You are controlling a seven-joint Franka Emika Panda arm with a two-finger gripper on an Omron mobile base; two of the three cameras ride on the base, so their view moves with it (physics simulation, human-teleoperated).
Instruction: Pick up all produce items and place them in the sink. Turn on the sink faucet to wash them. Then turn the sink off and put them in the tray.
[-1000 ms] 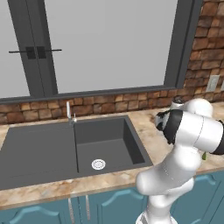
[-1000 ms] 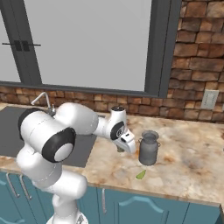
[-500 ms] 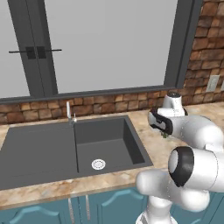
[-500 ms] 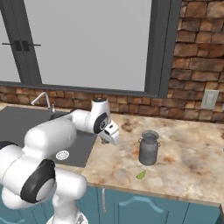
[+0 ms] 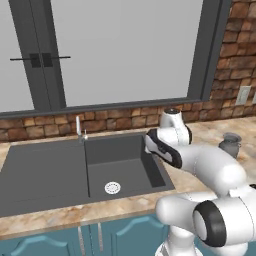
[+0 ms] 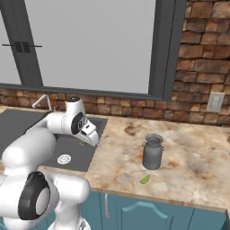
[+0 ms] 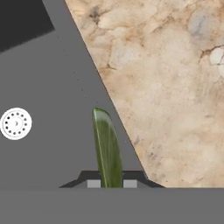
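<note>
**Green stalk pinched over the sink's edge**

The hand (image 7: 112, 183) is pinching a slender green produce piece (image 7: 106, 148) between its two fingertips; the piece is sticking out ahead of the fingers and pointing along the line where the dark grey sink (image 7: 48, 109) is meeting the marbled worktop (image 7: 166, 87). In the hand view, the basin is lying below and to one side of the hand, with the white round drain (image 7: 15, 124) well off from the held piece, and the worktop is spreading to the other side.

In the left base view the hand (image 5: 150, 145) is hovering above the basin's rim nearest the worktop, with the drain (image 5: 112, 188) lower down in the basin and the slim silver faucet (image 5: 78, 128) standing far across the sink (image 5: 45, 172) from the hand.

In the right base view the hand (image 6: 93, 137) is hanging at the sink's edge. A second green produce piece (image 6: 144, 179) is lying on the worktop (image 6: 188, 161), well apart from the hand, just beside a small metal jug (image 6: 152, 152).
</note>
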